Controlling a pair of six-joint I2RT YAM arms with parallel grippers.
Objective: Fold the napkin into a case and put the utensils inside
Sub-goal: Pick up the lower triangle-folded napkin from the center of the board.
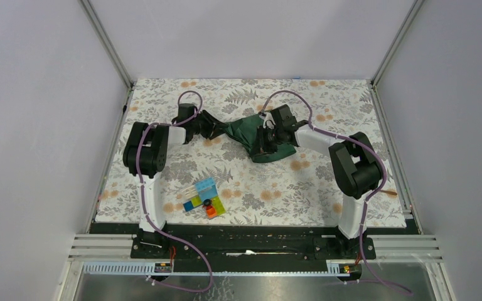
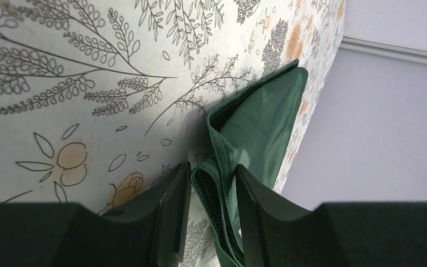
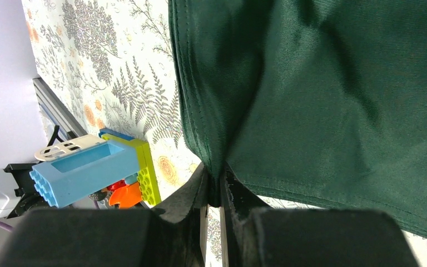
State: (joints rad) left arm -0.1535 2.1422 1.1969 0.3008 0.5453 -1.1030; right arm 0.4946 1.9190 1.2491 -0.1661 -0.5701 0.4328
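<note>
Soft, light, slick napkin (image 1: 246, 129) bunched past desk (image 1: 326, 182) centre toward 12 o'clock, btwn arms. right fingers (image 3: 192, 194) pinched on hem; left fingers (image 2: 172, 217) half-wide, straddling folded edge at its 9 o'clock, not yet clamped. Best grip pts: stitched hems, corners.

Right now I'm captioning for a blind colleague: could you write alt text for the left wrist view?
Two dark fingers straddle a folded edge of the dark green napkin, with the floral table covering behind it. A plain grey wall fills the right side.
</note>
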